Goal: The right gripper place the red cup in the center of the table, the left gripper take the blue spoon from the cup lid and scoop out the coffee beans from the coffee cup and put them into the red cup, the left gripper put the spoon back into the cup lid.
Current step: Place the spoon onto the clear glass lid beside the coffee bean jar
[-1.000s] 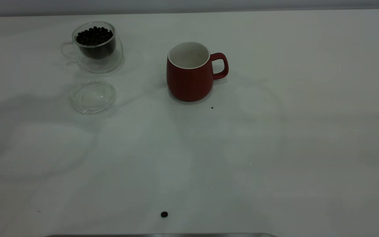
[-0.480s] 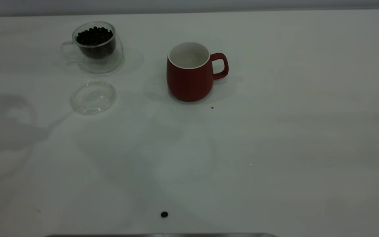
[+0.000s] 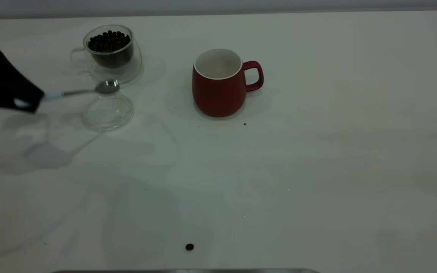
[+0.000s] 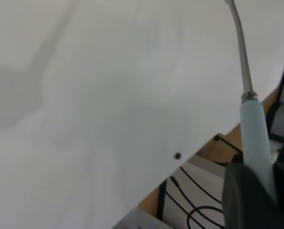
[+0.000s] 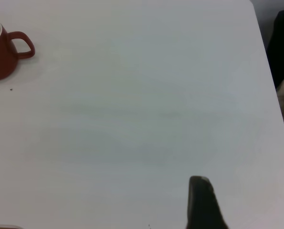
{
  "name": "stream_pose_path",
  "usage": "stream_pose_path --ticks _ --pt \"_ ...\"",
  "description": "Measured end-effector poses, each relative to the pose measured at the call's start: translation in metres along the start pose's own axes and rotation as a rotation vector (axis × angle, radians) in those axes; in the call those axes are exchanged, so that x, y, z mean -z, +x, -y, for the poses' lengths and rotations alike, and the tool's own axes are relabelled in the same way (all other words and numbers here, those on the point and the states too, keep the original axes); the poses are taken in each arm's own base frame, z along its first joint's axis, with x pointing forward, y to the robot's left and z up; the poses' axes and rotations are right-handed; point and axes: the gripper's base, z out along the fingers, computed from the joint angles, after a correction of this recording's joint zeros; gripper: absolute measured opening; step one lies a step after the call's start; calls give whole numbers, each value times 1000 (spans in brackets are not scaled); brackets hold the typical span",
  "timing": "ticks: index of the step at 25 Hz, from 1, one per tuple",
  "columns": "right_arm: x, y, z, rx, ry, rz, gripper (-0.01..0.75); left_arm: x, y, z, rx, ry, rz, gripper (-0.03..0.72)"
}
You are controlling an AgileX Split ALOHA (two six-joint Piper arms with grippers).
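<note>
A lone stray coffee bean [image 3: 189, 247] lies near the front edge of the white table [image 3: 317, 182], well apart from everything else, with a smaller dark speck [image 3: 244, 124] just in front of the red cup [image 3: 220, 83]. The cup stands upright around the middle of the tabletop, handle toward the right arm's side and white interior bare as far as can be seen — placed, by the look of it, to receive the beans.

At the left edge, the left gripper [image 3: 32, 101] has its jaws closed on the pale handle of the blue spoon [image 3: 89, 90], holding it roughly level above the table, its steel bowl poised over the far rim of the clear glass cup lid [image 3: 107, 112] and just short of the coffee cup [image 3: 112, 53]. The lid lies flat and bare in front of the glass cup; the spoon seems to be on its way to be laid down on it, so the scooping step looks to be over. In the left wrist view the handle runs straight out from the dark jaws.

The coffee beans [image 3: 109, 42] fill the glass cup's inner wall nearly to the brim.

The right gripper [image 5: 204, 205] sits off to the right, out of the exterior view, one dark jaw tip showing over bare table — its jaws are part open.

Beyond the table, a plain grey wall [image 3: 218, 5]; cables [image 4: 194, 200] and wooden framing show past the table's edge.
</note>
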Motion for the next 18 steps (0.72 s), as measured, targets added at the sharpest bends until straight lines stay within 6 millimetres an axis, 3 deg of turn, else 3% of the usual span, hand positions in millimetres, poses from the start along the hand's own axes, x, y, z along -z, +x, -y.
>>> stream_pose_path --ticks 9,18 --pt "0 0 0 0 0 0 478 -17 -8 -29 49 -75 58 124" --pt "0 0 0 0 0 0 478 -30 -26 -49 61 -3 53 124"
